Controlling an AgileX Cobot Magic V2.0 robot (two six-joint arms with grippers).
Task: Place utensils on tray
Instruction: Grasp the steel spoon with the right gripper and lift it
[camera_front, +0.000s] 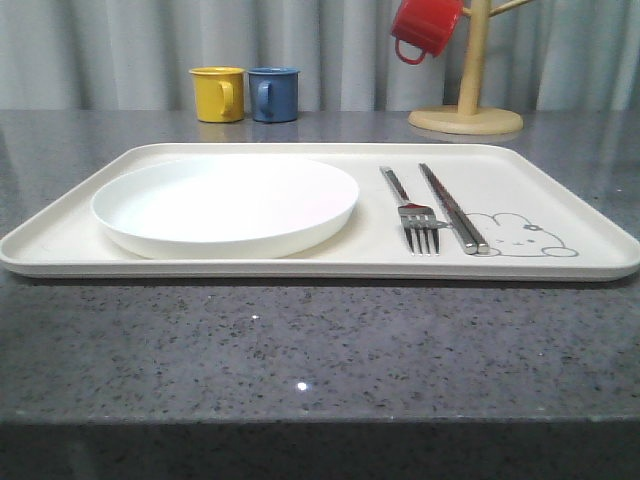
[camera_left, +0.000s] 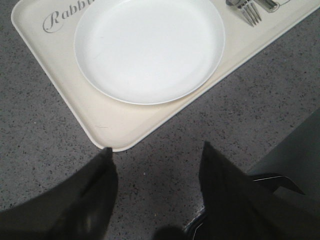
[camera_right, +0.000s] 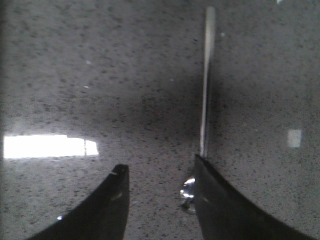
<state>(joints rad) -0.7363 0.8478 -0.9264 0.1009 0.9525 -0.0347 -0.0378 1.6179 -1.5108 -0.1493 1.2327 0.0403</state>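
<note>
Pointing tines-forward, fork (camera_front: 412, 209) lengthwise front-to-back.

Low front view; wrist views downward.

There is one big tray (camera_front: 300, 262). There is one white plate (camera_front: 225, 205), one fork (camera_front: 410, 210) and one pair of chopsticks (camera_front: 452, 207). There are three mugs: one yellow (camera_front: 218, 94), one blue (camera_front: 273, 94), one red (camera_front: 425, 27). One wooden mug stand (camera_front: 466, 105) is there too. One thin shiny utensil (camera_right: 206, 85) lies on the counter.
</note>
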